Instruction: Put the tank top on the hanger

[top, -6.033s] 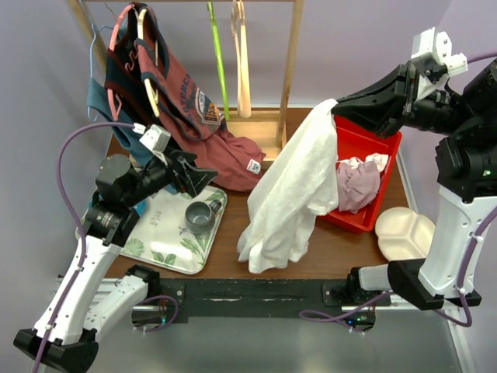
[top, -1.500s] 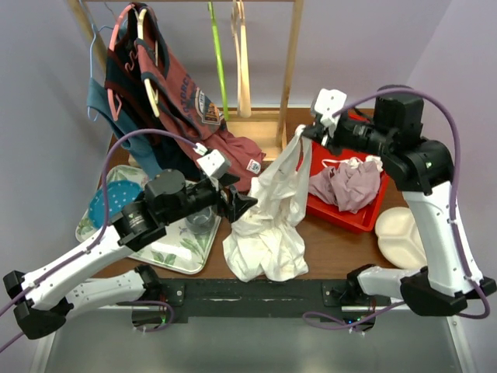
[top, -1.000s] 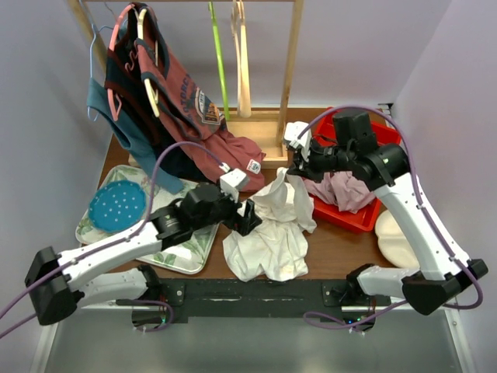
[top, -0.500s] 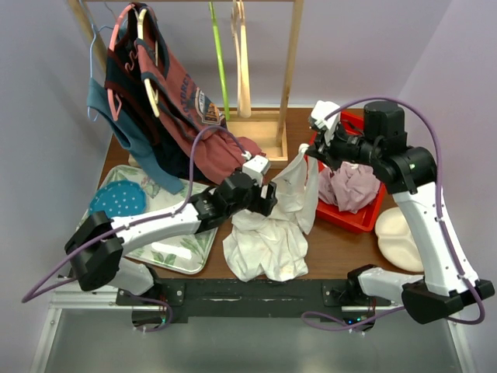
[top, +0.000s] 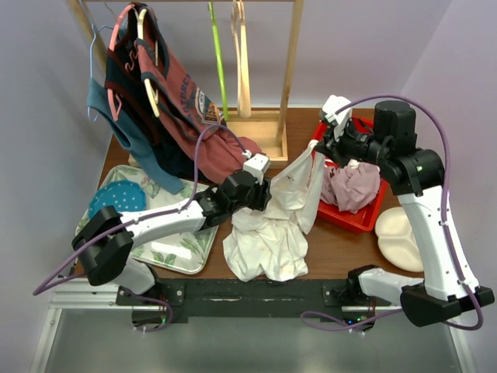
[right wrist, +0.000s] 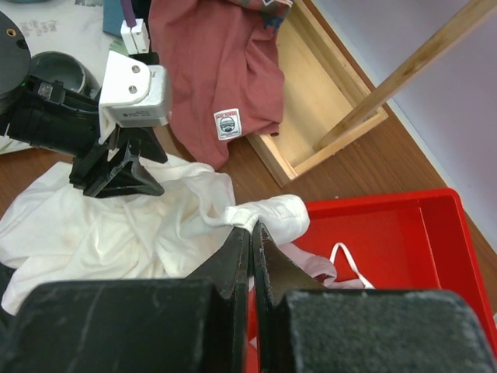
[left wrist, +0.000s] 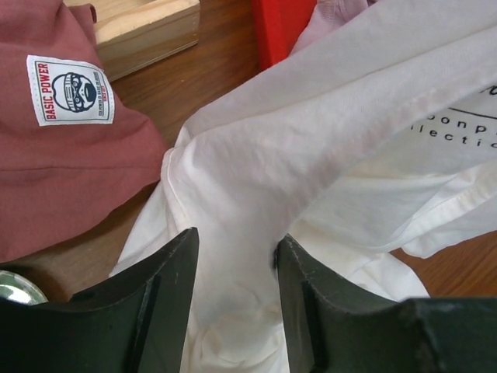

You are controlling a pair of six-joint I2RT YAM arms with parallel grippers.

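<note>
Since six seconds ago your left arm has left the tray [top: 167,252] and reached across the worktop [top: 342,252] to the cloth, and your right arm has come down and inward, so the tank top [top: 268,233] no longer hangs free. Most of it is now heaped near the middle of the worktop's near edge. One part of it is drawn up in a taut band toward the red bin [top: 365,219] on the right side. The right fingers [top: 317,146] are pressed together on a white strap or hem of the tank top at the top of that band; the right wrist view confirms the pinch [right wrist: 248,233]. The left fingers [top: 264,196] stand apart on either side of a raised fold of the same cloth [left wrist: 311,140]. In the left wrist view the fold fills the gap between those fingers [left wrist: 182,256], but you cannot tell whether they grip it. The hanger [top: 218,62] hangs on the wooden rack [top: 291,70] at the far edge, well apart from both arms. The faded-red shirt [top: 194,101] hangs on the same rack, its tail on the worktop just beside the left fingers. A mauve-pink cloth [top: 353,186] lies in the red bin.
</note>
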